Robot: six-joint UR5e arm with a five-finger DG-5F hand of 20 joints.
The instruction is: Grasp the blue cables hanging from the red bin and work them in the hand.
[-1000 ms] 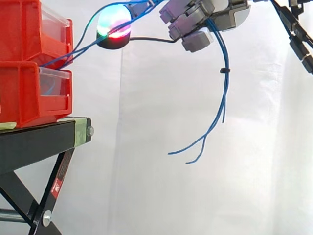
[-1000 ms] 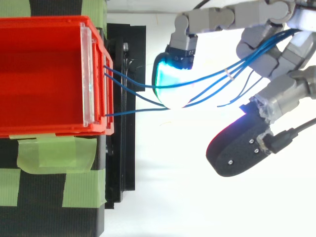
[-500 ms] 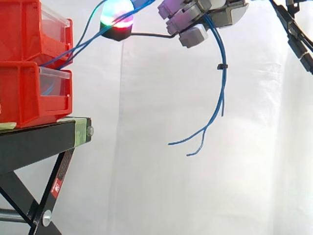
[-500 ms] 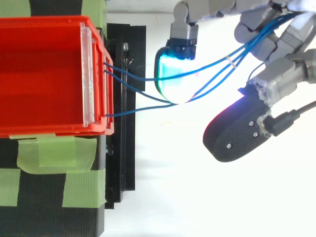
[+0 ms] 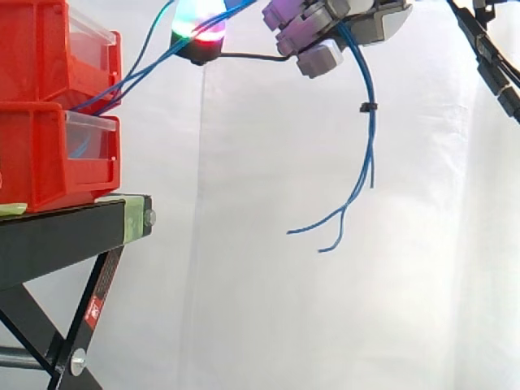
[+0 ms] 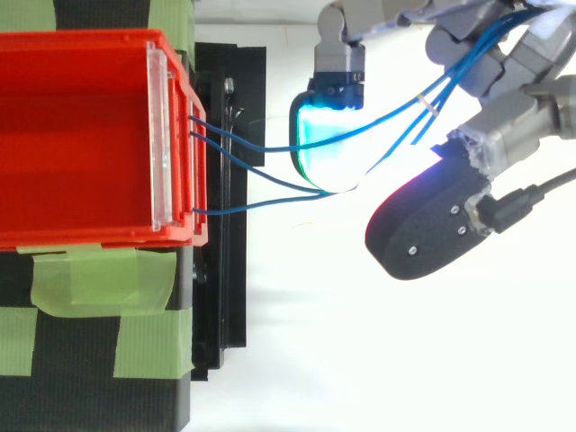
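Grey robot hand [image 5: 313,36], partly cut off at top edge, has fingers standing apart, with thin blue cables [image 5: 374,138] running across hand from red plastic bin [image 5: 32,154].

No writing can be read anywhere. The one printed thing is a small red label [image 5: 93,309] stuck on the slanted leg of the black stand [image 5: 65,231], well below the red bins [image 5: 32,154]. Its white marks are too small to make out. In the top view a thin white band [image 6: 425,105] wraps the blue cables [image 6: 387,121], well apart from the red bins. Whether it carries any print cannot be told.
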